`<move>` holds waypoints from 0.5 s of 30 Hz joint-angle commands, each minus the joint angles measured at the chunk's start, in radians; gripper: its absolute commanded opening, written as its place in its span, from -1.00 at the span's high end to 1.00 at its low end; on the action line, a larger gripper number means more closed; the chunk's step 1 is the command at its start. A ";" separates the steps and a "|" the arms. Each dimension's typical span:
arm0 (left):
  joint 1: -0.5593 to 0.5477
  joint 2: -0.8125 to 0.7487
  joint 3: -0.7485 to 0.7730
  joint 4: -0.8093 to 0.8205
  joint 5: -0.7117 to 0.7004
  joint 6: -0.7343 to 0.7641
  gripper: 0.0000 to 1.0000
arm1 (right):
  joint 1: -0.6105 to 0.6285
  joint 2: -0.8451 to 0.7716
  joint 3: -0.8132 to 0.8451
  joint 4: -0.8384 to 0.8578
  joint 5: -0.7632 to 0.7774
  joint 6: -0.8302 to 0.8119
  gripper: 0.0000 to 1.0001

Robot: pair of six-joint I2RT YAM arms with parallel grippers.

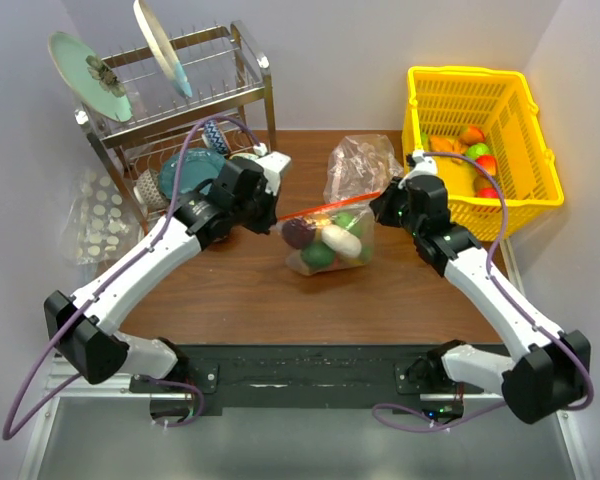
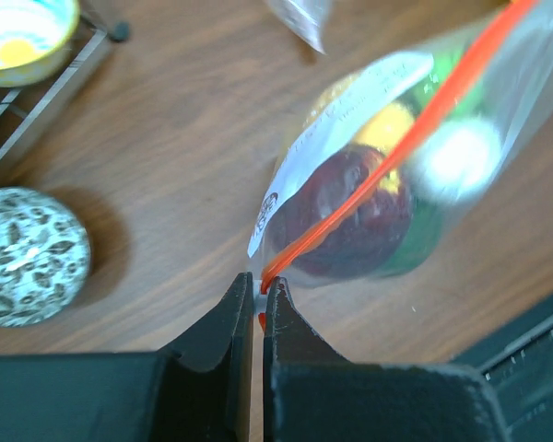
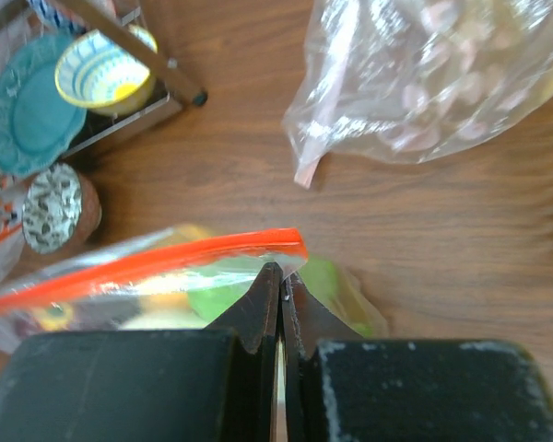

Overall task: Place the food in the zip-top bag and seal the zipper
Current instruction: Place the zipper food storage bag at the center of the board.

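Note:
The clear zip-top bag [image 1: 330,240] hangs between my two grippers above the brown table, with food inside: a dark-red piece [image 1: 298,232], a green piece [image 1: 317,254] and a pale piece [image 1: 340,238]. Its red-orange zipper [image 1: 325,209] runs taut from one gripper to the other. My left gripper [image 1: 270,222] is shut on the zipper's left end with the white end piece [image 2: 261,287]. My right gripper [image 1: 380,205] is shut on the bag's right corner just under the zipper [image 3: 282,273]. The dark-red piece [image 2: 350,216] shows through the plastic in the left wrist view.
A yellow basket [image 1: 480,140] with more toy fruit stands at the back right. A pinkish clear bag [image 1: 358,165] lies behind the held bag. A dish rack [image 1: 180,110] with plates and bowls stands at the back left, a dotted bag [image 1: 100,215] beside it.

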 commanded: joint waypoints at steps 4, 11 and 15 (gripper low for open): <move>0.071 -0.002 0.044 0.006 -0.133 -0.027 1.00 | -0.017 0.099 0.102 0.063 -0.050 -0.034 1.00; 0.078 -0.029 0.003 0.055 -0.089 -0.025 0.51 | -0.017 0.106 0.138 0.057 -0.101 -0.065 0.21; 0.081 -0.074 -0.004 0.064 -0.103 -0.028 0.21 | -0.018 0.051 0.136 0.046 -0.096 -0.080 -0.31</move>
